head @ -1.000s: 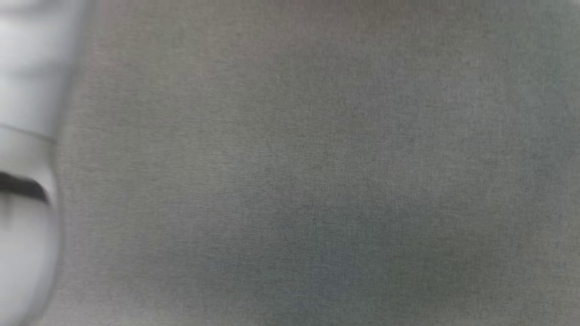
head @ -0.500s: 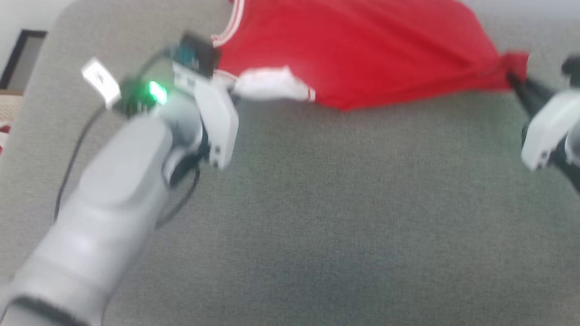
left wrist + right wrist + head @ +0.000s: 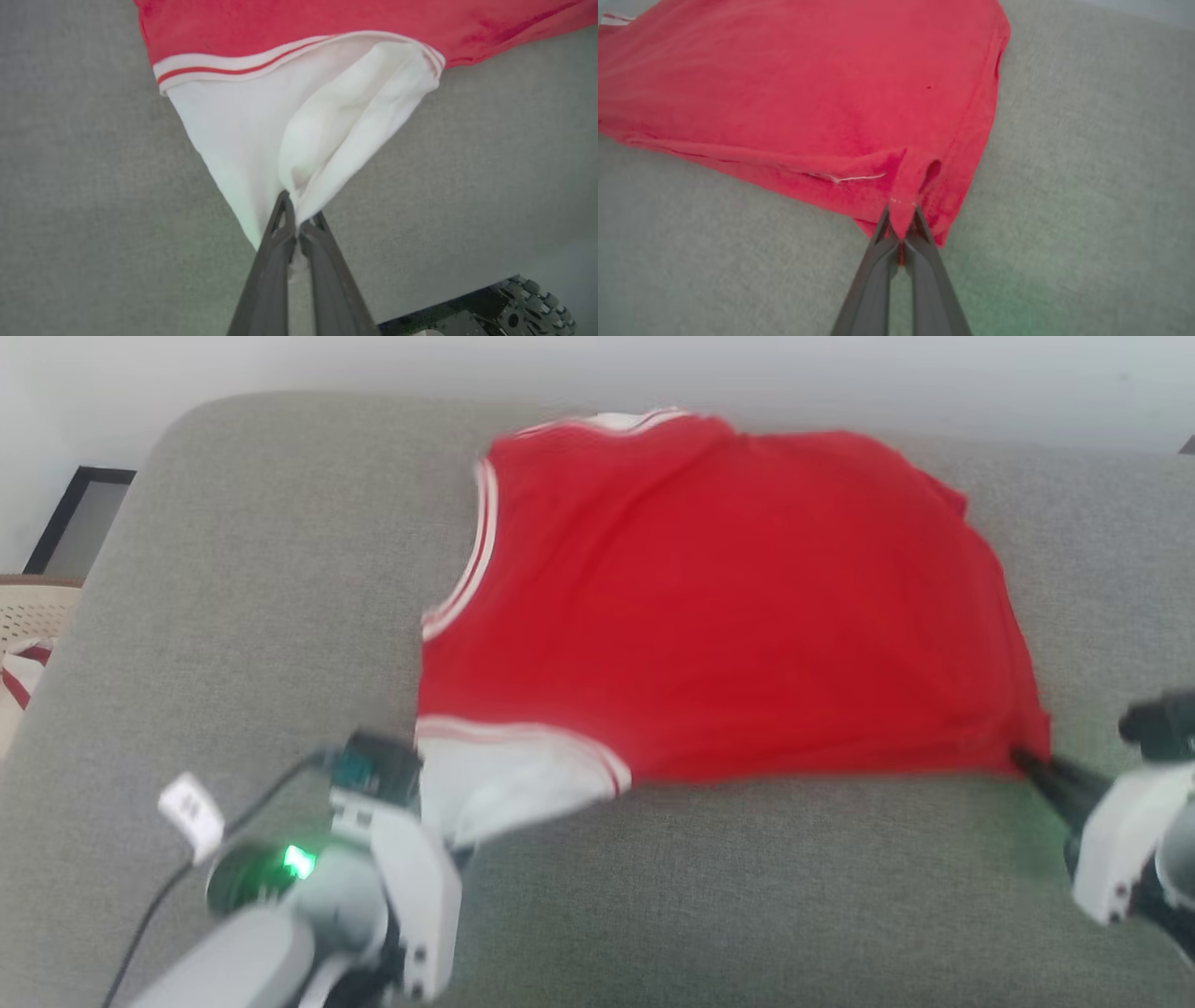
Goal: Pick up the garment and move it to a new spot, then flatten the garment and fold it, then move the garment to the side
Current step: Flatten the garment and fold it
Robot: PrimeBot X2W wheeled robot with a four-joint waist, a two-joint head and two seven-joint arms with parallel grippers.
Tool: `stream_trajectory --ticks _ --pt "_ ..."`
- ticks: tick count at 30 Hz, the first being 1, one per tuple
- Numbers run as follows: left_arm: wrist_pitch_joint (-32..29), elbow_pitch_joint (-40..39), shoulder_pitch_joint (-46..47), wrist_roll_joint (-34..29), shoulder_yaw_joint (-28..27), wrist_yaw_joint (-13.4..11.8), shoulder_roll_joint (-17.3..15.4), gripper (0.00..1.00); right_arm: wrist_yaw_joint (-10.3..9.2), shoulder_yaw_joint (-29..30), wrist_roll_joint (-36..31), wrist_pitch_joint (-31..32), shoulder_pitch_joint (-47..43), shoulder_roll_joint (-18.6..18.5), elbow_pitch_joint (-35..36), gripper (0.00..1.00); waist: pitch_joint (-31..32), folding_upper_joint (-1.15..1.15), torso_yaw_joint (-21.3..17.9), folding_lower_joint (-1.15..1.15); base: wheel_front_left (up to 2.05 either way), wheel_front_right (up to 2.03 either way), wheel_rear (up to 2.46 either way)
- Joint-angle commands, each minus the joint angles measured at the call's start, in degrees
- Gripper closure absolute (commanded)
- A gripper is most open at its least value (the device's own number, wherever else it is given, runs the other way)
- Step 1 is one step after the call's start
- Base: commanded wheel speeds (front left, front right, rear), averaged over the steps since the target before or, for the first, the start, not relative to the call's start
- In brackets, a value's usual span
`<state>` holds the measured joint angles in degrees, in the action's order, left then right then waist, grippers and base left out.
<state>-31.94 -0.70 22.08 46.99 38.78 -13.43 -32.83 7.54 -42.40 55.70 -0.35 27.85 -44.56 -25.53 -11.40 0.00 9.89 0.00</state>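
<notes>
- Far left, off the cushion (image 3: 233, 569): a dark frame (image 3: 79, 513) by the wall, and below it a white cloth (image 3: 17, 674) with a red stripe. Neither looks part of the job.
- Left tool (image 3: 299, 221): fingers nearly closed, pinching the tip of the white sleeve (image 3: 303, 112). The sleeve is drawn into a taut cone toward the tool, so the pull runs straight to the striped shoulder trim.
- Green light (image 3: 297, 861) lit on the left wrist; a cable trails off leftward.
- Shirt (image 3: 728, 607): lies on the cushion, middle to far part, plain red side up with no lettering in sight. Body mostly smooth, with shallow wrinkles.
- Right tool (image 3: 902, 224): fingers pressed together on a pinch of the red hem corner (image 3: 920, 172), which tents up at the grip.
- Judgement: the two grips sit on opposite near corners, well apart, and look meant to stretch the near edge flat. This is the flattening step; the fold is not begun.
- Risk: the thin pinch on the sleeve may slip if the pull is uneven.
</notes>
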Motion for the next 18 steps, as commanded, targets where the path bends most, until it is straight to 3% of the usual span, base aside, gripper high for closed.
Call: stream_trajectory --ticks 1,11,18 --pt "-0.48 -2.71 -2.94 1.13 -0.5 -1.8 -1.16 1.0 -0.1 0.68 1.19 0.66 -2.61 -0.82 1.17 1.0 0.1 0.0 -0.08 0.0 0.0 0.0 0.0" --pt "-3.35 -13.47 -15.77 3.74 -1.79 -10.9 -6.47 1.0 -0.1 2.78 5.97 7.14 -17.27 -5.16 12.54 1.0 -0.06 0.0 -0.63 0.0 0.0 0.0 0.0" --pt "-4.32 -17.76 -18.53 3.54 -2.05 -13.89 -8.52 1.0 -0.1 5.2 8.16 10.78 -25.22 -7.95 19.47 1.0 -0.42 0.0 -0.83 0.0 0.0 0.0 0.0"
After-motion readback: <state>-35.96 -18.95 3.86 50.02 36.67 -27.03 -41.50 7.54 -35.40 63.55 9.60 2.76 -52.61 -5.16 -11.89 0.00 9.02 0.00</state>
